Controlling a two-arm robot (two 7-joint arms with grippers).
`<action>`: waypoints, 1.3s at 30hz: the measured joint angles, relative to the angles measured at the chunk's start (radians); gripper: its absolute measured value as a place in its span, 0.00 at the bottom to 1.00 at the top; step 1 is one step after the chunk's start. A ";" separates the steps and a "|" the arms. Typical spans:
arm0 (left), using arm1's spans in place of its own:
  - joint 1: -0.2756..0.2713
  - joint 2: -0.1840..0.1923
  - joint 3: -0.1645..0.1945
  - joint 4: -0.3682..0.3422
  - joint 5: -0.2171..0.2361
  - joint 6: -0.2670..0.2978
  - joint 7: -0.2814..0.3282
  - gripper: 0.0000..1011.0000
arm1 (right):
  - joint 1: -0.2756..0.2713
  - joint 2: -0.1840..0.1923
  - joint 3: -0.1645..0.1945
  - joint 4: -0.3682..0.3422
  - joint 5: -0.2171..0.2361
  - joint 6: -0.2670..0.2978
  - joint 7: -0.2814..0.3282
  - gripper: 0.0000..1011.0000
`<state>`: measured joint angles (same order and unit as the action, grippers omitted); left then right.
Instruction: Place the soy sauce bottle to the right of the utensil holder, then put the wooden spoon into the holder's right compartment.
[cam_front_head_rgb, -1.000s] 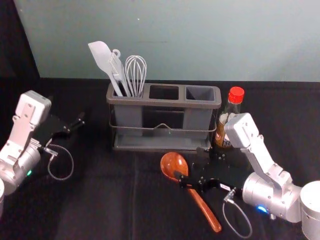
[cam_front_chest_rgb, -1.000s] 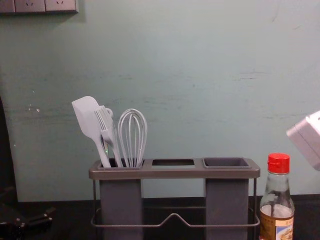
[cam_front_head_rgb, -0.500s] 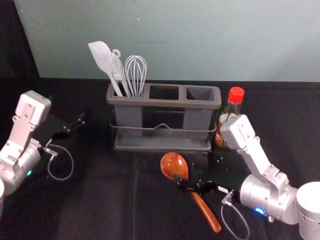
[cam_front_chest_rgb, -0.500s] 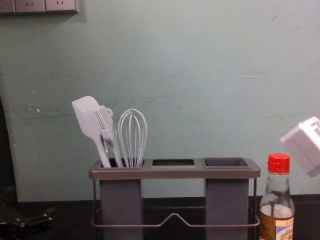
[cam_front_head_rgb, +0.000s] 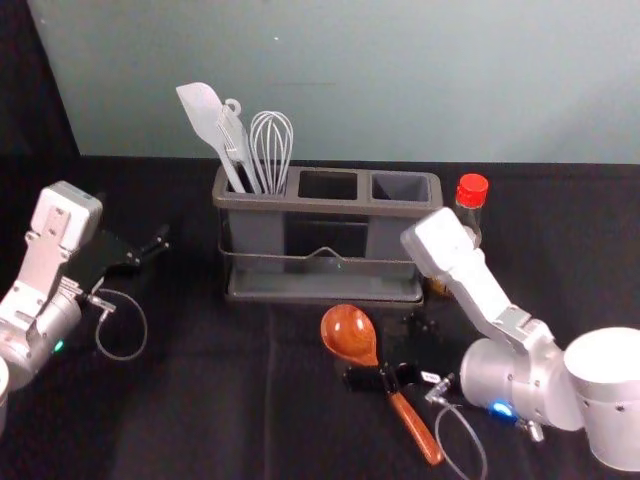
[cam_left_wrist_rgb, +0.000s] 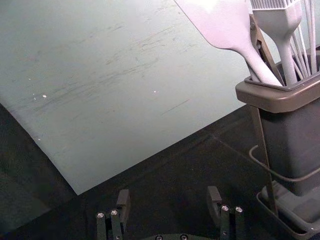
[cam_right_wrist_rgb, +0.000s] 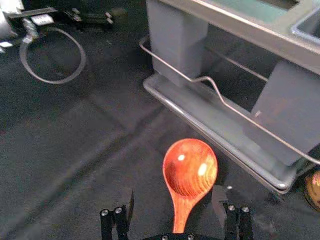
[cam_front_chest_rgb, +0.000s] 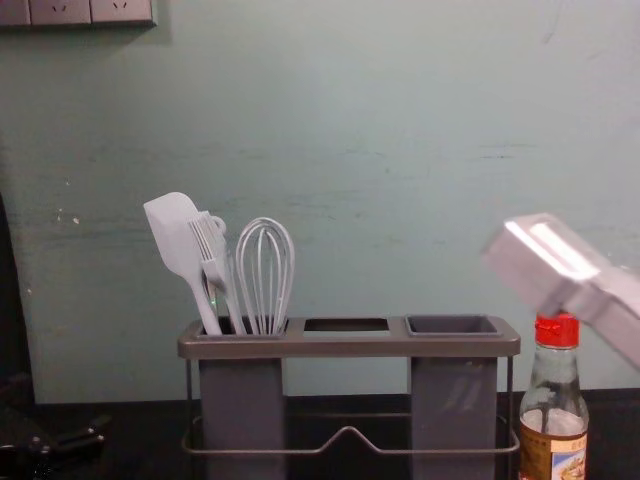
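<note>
The soy sauce bottle (cam_front_head_rgb: 471, 192) stands upright just right of the utensil holder (cam_front_head_rgb: 330, 296); in the chest view the bottle (cam_front_chest_rgb: 553, 450) is beside the holder's right end. The wooden spoon (cam_front_head_rgb: 349, 334) lies on the table in front of the holder, bowl toward it. My right gripper (cam_front_head_rgb: 385, 348) is low over the spoon's neck and handle. In the right wrist view this gripper (cam_right_wrist_rgb: 174, 196) is open, the spoon's neck between its fingers. My left gripper (cam_front_head_rgb: 138, 228) is parked left of the holder; in the left wrist view that gripper (cam_left_wrist_rgb: 168, 196) is open and holds nothing.
A white spatula (cam_front_head_rgb: 203, 115), a brush and a whisk (cam_front_head_rgb: 271, 145) stand in the holder's left compartment. The holder's right compartment (cam_front_head_rgb: 400, 187) has an open top. A wall (cam_front_head_rgb: 340, 80) rises behind the black-covered table. My right forearm passes in front of the bottle.
My right forearm has swung leftward, and its wrist part now covers more of the bottle. The right gripper has turned somewhat over the spoon. Left arm, bottle and spoon stay put.
</note>
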<state>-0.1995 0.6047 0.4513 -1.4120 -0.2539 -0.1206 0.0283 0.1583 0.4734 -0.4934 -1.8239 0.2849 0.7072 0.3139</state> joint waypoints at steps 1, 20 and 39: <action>0.000 0.000 0.000 0.000 0.000 0.000 0.000 0.99 | 0.004 -0.005 -0.002 -0.003 -0.004 0.021 -0.008 0.99; 0.000 0.000 0.000 0.000 0.000 0.000 0.000 0.99 | 0.087 -0.168 -0.008 0.103 -0.075 0.173 -0.101 0.99; 0.000 0.000 0.000 0.000 0.000 0.000 0.000 0.99 | 0.108 -0.230 -0.015 0.192 -0.130 0.160 -0.102 0.99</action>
<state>-0.1995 0.6047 0.4514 -1.4120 -0.2539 -0.1206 0.0283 0.2664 0.2436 -0.5083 -1.6321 0.1551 0.8669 0.2124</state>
